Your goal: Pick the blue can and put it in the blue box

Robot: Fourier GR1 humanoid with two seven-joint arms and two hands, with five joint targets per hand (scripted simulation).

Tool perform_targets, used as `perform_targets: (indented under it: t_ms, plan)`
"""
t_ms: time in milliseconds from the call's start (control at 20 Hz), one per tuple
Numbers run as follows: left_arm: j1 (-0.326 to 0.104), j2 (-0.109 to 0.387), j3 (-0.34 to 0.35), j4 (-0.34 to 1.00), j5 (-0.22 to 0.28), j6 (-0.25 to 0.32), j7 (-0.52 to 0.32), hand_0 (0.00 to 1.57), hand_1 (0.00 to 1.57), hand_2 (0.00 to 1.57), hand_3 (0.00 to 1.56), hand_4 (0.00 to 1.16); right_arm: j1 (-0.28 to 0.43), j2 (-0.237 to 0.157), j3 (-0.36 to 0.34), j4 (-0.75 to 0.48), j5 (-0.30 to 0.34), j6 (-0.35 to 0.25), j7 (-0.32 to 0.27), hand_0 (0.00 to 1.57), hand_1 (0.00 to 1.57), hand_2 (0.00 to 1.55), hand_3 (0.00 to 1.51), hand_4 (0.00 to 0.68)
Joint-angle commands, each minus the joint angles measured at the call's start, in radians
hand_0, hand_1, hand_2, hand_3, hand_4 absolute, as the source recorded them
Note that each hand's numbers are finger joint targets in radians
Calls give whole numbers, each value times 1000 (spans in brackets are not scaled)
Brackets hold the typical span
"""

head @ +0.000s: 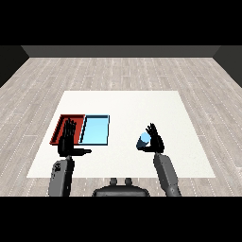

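The blue can (143,140) is a small light blue cylinder at the right of the table's middle. My right hand (154,140) is open just beside it, fingers spread and not yet gripping it. The light blue tray (95,130) lies left of the middle, well apart from the can. My left hand (67,140) rests over the near edge of the red tray (62,124), fingers straight and thumb pointing right, holding nothing.
The red tray and the light blue tray lie side by side at the table's left. The white table (142,106) stretches beyond them to the back and right. Grey plank floor surrounds it.
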Motion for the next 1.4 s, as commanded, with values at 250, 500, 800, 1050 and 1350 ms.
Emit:
perform_targets:
  t_ms: [250,500,800,1050,1350]
  plan:
    - [31,-17,-19,-101,7,15,47,0,0,0,0,0,-134,6,12,200,2,-40,-58,0,0,0,0,0]
    - [-74,19,31,9,14,16,54,0,0,0,0,0,-102,-33,-33,134,-24,26,24,0,0,0,0,0]
    - [-2,-12,5,-29,6,21,49,0,0,0,0,0,-141,6,-31,179,87,-214,-44,1089,1089,1299,1251,414]
    - [9,15,30,12,11,-18,-20,0,0,0,0,0,-126,1,31,211,155,-327,-56,1491,1491,1481,1438,634]
    - [-53,51,61,-5,44,-21,69,0,0,0,0,0,-178,6,105,231,129,-413,-30,1497,1497,1484,1443,616]
